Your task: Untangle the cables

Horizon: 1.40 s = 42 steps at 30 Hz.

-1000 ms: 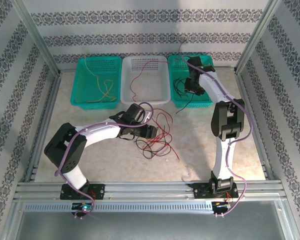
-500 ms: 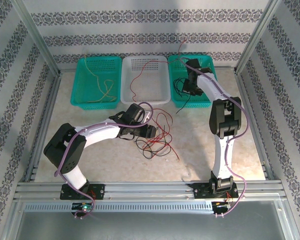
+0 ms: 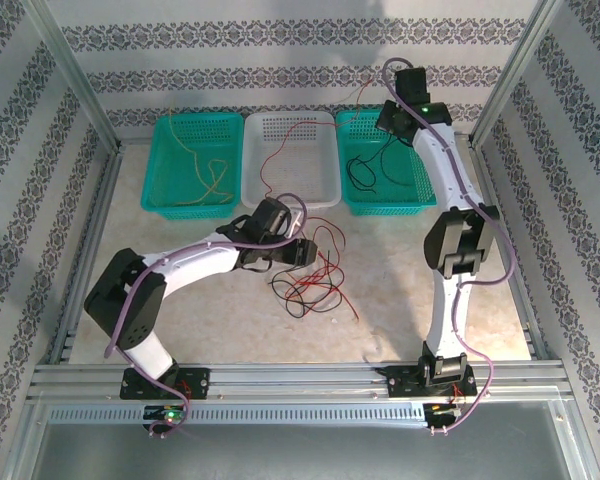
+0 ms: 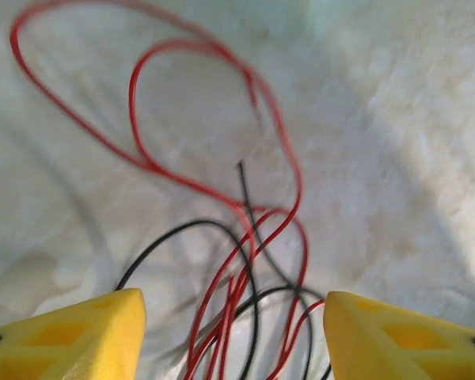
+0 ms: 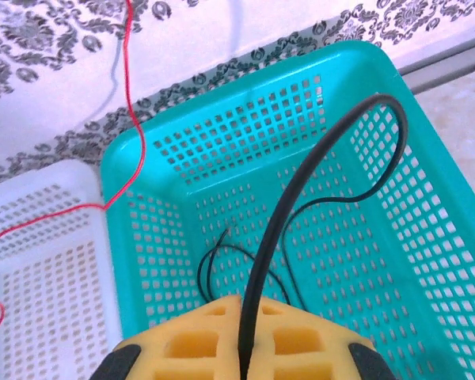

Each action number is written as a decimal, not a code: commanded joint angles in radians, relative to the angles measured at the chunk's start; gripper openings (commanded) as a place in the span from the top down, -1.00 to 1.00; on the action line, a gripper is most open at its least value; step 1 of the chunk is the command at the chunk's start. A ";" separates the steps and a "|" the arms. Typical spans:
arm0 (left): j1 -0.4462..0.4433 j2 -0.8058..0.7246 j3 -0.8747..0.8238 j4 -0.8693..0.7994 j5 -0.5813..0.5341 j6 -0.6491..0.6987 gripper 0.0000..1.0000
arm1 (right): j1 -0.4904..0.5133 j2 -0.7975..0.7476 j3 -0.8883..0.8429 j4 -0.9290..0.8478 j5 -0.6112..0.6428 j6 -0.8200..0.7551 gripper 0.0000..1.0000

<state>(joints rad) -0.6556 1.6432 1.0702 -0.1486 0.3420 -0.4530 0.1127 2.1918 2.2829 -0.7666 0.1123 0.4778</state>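
Top external view, three baskets, right end effector clenched on black cable, left end effector released

The yellow cable lies loosely curled in the left green basket. A black cable, pinched in my right claw, loops down into the right green basket. The red cable and more black wire lie tangled together on the table.

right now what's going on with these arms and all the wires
Two robot arms are working on tangled cables. The right gripper is shut on a black cable, holding it above the right teal basket. The left gripper hangs open over a red and black tangle on the table. A yellow cable lies in the left teal basket.
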 commanded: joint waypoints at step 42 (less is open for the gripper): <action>-0.104 -0.274 0.112 -0.005 0.129 -0.147 1.00 | 0.250 -1.164 -1.222 0.203 -0.354 0.109 -0.12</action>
<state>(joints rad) -0.7517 1.4944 1.1999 -0.2161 0.3454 -0.6170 0.3374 1.0321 1.0821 -0.6453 -0.1448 0.5465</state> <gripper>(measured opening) 0.042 0.562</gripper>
